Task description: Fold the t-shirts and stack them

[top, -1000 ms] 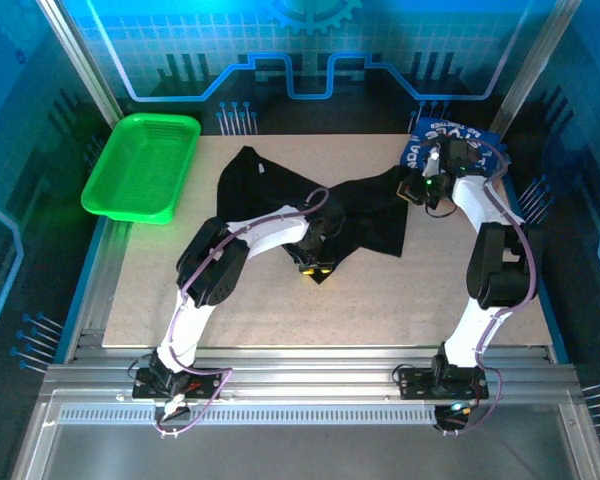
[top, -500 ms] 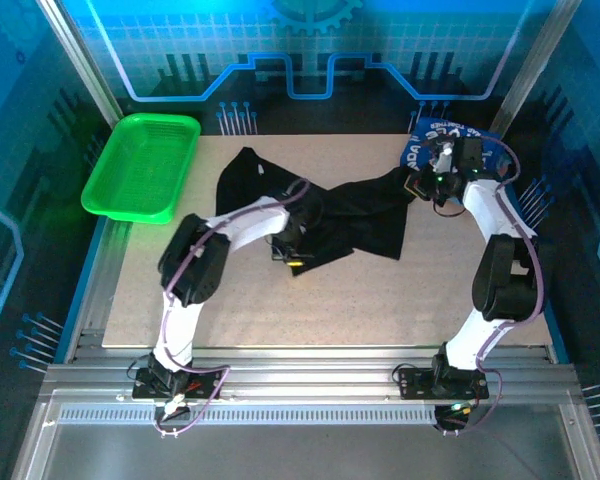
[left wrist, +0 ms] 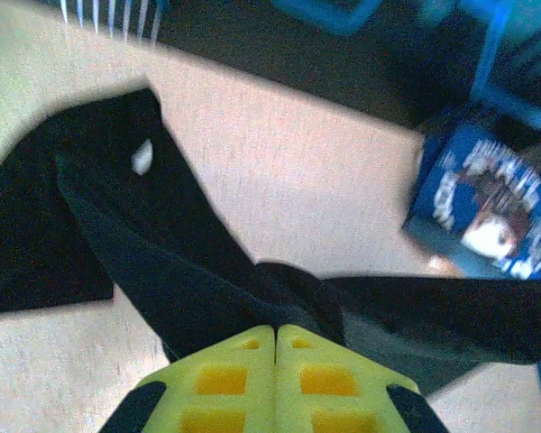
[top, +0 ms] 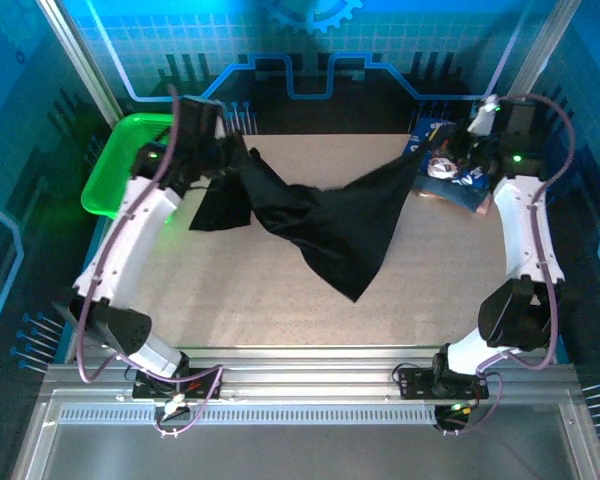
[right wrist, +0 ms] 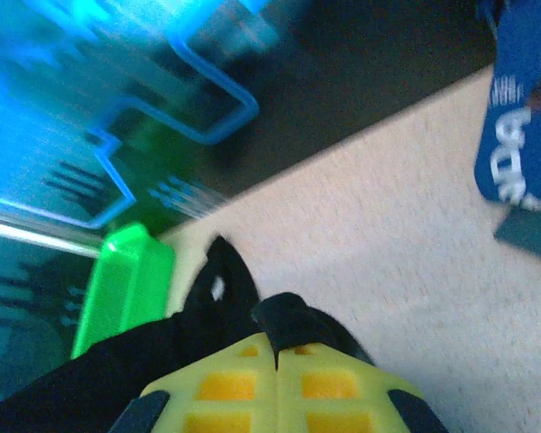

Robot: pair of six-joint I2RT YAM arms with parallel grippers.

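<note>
Left arm, at the middle of the tabletop (top: 260, 310) a second ago, now reaches to the far-left corner beside the green basket (top: 115, 185); the black t-shirt (top: 320, 215), then lying crumpled between the arms, is now drawn out into a long band.

Left gripper (left wrist: 275, 332): its yellow-green fingers (left wrist: 225, 383) are pressed together with no gap, pinching a fold of the black t-shirt. From this grip the cloth runs away towards the right gripper, and a small white label (left wrist: 142, 158) shows on it.

Right gripper (right wrist: 278, 350): likewise fully closed, with a bunch of the same black cloth caught at its fingertips. It sits at the far-right of the tabletop, near the blue t-shirts (top: 458, 178).

Black t-shirt: it spans the far half of the tabletop from one gripper to the other, sagging in the middle and tapering to a point towards the near side. Whether that point touches the tabletop cannot be told.

Blue t-shirts: folded at the far-right corner, white lettering and a dark print facing up.
</note>
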